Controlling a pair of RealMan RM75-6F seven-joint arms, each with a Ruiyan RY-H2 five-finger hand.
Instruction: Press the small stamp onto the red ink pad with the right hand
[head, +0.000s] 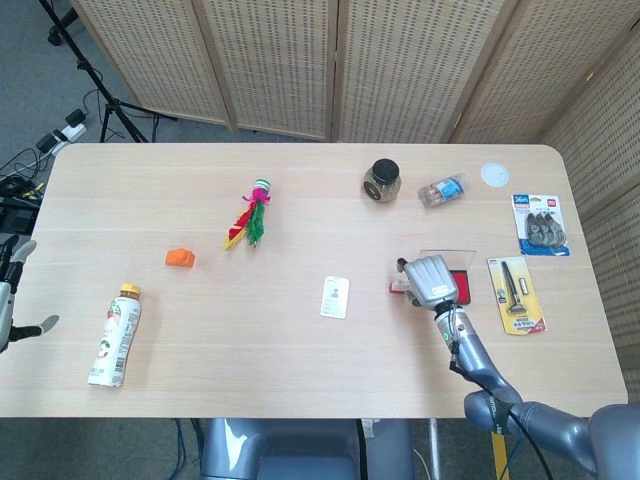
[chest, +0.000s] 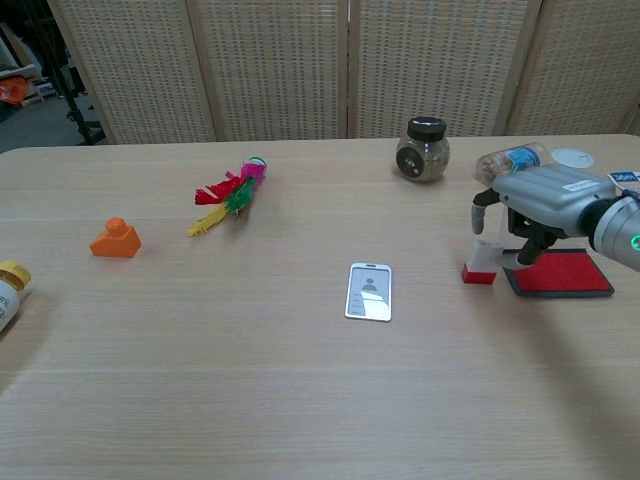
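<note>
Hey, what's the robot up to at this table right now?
The right robot hand is poised over the small stamp, fingers spread around it, though a firm grip is not visible. The stamp stands upright on the table just left of the open red ink pad, so it has not been pressed into the ink. The left robot hand is held up by the left side of the table, holding nothing. A jar, a card and a feather toy lie untouched.
</note>
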